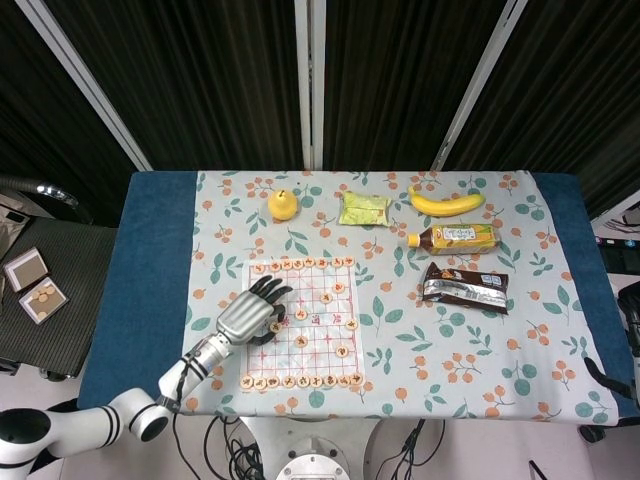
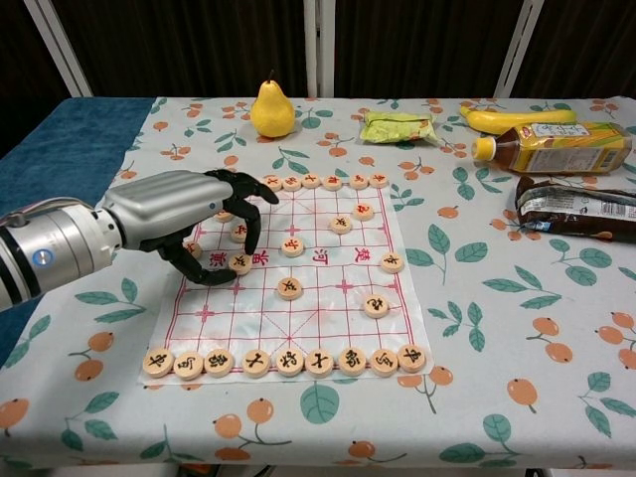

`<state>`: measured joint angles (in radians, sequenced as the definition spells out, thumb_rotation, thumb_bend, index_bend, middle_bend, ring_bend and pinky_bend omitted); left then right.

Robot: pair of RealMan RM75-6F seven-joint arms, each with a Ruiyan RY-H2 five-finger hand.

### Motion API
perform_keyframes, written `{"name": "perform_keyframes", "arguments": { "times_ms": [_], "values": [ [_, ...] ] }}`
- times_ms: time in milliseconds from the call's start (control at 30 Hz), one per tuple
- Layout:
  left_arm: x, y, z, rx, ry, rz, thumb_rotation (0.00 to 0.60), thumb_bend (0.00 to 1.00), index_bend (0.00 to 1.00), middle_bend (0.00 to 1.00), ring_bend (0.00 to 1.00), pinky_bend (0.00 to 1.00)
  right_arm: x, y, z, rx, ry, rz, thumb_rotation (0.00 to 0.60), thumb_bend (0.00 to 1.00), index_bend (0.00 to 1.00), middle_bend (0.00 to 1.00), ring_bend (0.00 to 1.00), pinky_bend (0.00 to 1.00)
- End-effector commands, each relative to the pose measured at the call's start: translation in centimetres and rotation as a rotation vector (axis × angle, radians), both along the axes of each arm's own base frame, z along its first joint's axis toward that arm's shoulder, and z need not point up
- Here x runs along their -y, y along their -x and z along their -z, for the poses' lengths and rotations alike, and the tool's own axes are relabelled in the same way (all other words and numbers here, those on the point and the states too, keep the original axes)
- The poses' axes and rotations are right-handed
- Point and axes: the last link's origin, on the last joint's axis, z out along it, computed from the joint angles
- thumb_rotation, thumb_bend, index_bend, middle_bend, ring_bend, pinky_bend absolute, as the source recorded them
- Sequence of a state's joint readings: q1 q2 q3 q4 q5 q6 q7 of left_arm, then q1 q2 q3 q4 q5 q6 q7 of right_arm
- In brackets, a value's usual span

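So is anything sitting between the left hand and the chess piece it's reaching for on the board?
Nothing visible. The left hand has its fingertips right around the chess piece on the board, with no other disc in between; whether they touch it I cannot tell.

Chinese characters 河 and 楚 on the chess board [image 2: 328, 298].

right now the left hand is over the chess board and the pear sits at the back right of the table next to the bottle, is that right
Not quite. The left hand is over the chess board, but the pear sits at the back left of the table, well apart from the bottle. It is the banana that lies next to the bottle. The chest view shows this plainly.
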<state>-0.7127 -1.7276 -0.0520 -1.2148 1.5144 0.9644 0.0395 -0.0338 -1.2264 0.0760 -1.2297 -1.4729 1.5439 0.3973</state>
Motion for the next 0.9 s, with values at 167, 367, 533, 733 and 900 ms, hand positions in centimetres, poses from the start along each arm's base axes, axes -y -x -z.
{"name": "perform_keyframes", "arguments": {
  "times_ms": [167,367,533,733,900],
  "values": [
    [-0.6,-0.4,-0.2,0.002,-0.012,0.007,0.6,0.29,0.49,0.09,0.0,0.0,0.1,0.1,0.2,0.004,-0.008,0.001,0.6,0.14,0.0,0.0,0.0,0.0],
    [-1.3,-0.2,0.3,-0.01,-0.017,-0.005,0.6,0.29,0.5,0.09,0.0,0.0,0.0,0.3,0.1,0.002,-0.004,0.008,0.6,0.14,0.0,0.0,0.0,0.0],
    [-1.8,-0.1,0.6,-0.014,-0.026,-0.015,0.6,0.29,0.49,0.09,0.0,0.0,0.1,0.7,0.2,-0.002,-0.009,0.024,0.6,0.14,0.0,0.0,0.0,0.0],
    [-2.0,0.2,0.8,-0.016,-0.032,-0.03,0.6,0.29,0.48,0.09,0.0,0.0,0.1,0.7,0.3,-0.003,-0.021,0.028,0.6,0.14,0.0,0.0,0.0,0.0],
    [-1.9,0.4,0.7,-0.011,-0.037,-0.026,0.6,0.28,0.43,0.09,0.0,0.0,0.1,0.7,0.2,-0.003,-0.026,0.029,0.6,0.15,0.0,0.0,0.0,0.0]
  ]
}}
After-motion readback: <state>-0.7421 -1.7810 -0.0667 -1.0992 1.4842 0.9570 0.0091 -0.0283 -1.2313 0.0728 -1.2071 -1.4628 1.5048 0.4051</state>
